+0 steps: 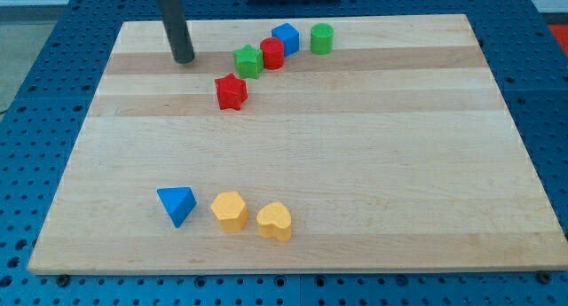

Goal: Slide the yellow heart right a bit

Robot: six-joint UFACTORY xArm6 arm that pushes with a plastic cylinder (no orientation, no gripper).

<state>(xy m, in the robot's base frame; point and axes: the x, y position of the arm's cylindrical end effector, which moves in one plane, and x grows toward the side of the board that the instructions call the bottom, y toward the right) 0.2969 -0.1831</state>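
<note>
The yellow heart (275,221) lies near the view's bottom, just left of centre, on the wooden board (355,164). A yellow hexagon (230,210) sits close on its left, touching or nearly so. My tip (184,58) is at the view's top left, far above the yellow heart and left of the red star (231,91).
A blue triangle (177,204) lies left of the yellow hexagon. At the top, a green block (248,61), a red cylinder (272,53), a blue block (286,39) and a green cylinder (322,39) form a slanted row. Blue pegboard surrounds the board.
</note>
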